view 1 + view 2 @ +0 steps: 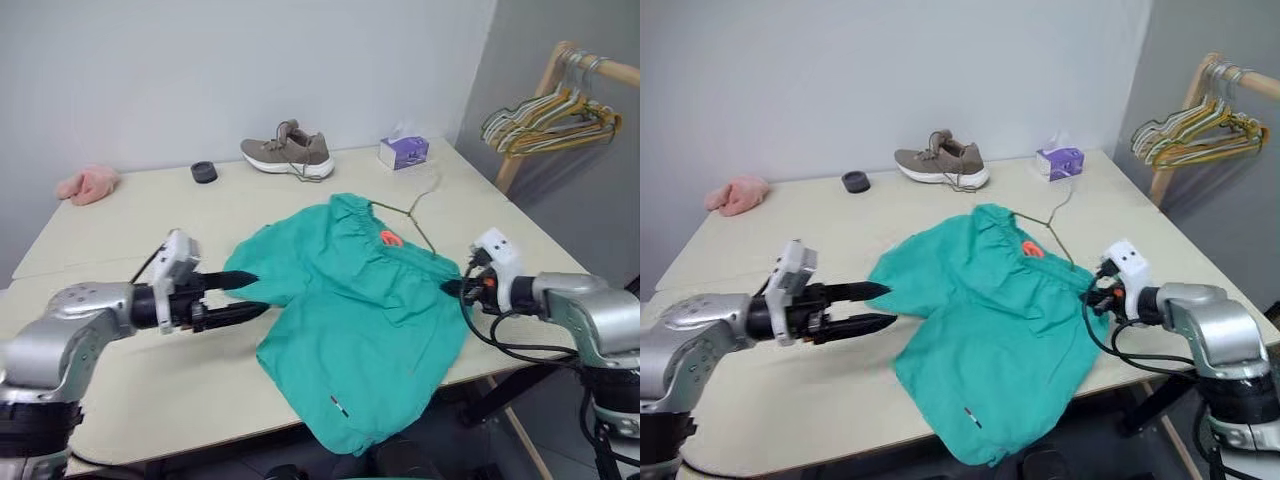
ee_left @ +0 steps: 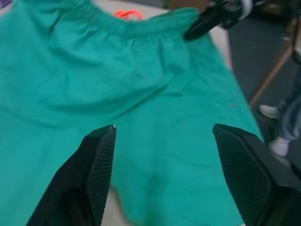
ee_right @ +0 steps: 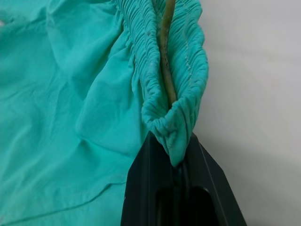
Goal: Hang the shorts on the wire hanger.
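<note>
Teal-green soft fabric shorts (image 1: 360, 310) lie spread on a beige table (image 1: 130, 230), between both grippers. The right gripper (image 3: 176, 162) is clamped on the gathered waistband, where a thin olive-green wire hanger (image 1: 408, 216) runs inside. The left gripper (image 1: 245, 293), fingers apart, hovers at the shorts' opposite edge.

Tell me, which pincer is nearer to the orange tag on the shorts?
The right. The right pincer is shut on the shorts' waistband, a little way along from the orange tag. The left pincer stands open at the far leg edge, across the fabric.
</note>
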Controlling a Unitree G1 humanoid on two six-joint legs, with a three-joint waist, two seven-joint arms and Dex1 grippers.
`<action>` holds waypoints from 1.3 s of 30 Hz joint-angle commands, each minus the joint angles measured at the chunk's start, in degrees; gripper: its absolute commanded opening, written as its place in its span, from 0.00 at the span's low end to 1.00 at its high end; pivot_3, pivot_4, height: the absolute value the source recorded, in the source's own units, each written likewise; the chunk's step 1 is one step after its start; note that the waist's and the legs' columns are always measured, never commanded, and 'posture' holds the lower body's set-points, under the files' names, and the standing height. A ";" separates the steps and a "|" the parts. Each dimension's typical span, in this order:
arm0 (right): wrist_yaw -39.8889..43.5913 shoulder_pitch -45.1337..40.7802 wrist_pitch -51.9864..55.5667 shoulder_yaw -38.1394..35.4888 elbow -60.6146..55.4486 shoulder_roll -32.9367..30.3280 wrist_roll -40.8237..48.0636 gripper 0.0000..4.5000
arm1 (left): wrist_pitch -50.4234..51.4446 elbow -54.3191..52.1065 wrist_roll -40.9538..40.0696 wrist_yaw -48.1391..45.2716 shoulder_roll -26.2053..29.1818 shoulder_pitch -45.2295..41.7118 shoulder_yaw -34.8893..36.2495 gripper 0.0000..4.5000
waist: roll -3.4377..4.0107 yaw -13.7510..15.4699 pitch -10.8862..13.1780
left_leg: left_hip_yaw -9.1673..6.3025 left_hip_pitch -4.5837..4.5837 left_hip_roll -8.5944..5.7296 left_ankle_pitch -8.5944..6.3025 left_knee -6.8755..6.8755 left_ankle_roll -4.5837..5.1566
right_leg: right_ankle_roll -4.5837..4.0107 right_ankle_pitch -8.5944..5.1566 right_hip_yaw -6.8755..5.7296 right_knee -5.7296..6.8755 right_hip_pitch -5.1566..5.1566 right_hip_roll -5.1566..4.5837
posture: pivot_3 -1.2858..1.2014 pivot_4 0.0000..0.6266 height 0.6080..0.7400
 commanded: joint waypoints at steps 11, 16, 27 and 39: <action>-9.11 13.82 15.90 -29.43 -12.66 -5.40 0.44 0.00 | -1.13 1.24 0.68 -1.20 -11.29 -19.48 -12.09 1.00 | 0.03 -6.90 -0.05 | 0.41 0.05 -0.03 -0.13 0.02 0.22 | 0.16 -0.06 0.20 -0.07 0.07 0.04 | 0.30 0.01 1.00; -10.99 16.83 18.71 -36.73 -10.57 -8.31 -0.89 0.00 | -2.00 2.27 1.19 -1.83 -14.71 -22.45 -14.45 1.00 | 0.05 -10.26 -0.07 | 0.55 0.08 -0.01 -0.24 -0.04 0.38 | 0.27 -0.15 0.15 -0.10 0.10 0.11 | 0.29 0.03 1.00; -19.97 5.08 14.64 -37.96 -2.36 -14.66 -4.97 0.00 | -10.55 3.57 10.47 6.18 -24.36 -27.47 -17.88 1.00 | -0.04 -15.10 0.03 | 0.73 0.19 -0.06 -0.59 -0.04 0.81 | 0.55 -0.34 0.26 -0.37 0.53 0.04 | 0.29 0.06 1.00; -24.46 -6.93 14.09 -32.68 9.31 -18.48 -4.98 0.00 | -8.83 4.71 13.61 16.86 -32.62 -32.18 -17.69 1.00 | 0.09 -15.19 0.31 | 0.77 0.33 -0.16 -0.70 -0.01 0.95 | 0.66 -0.37 0.23 -1.02 1.06 0.05 | 0.29 0.08 1.00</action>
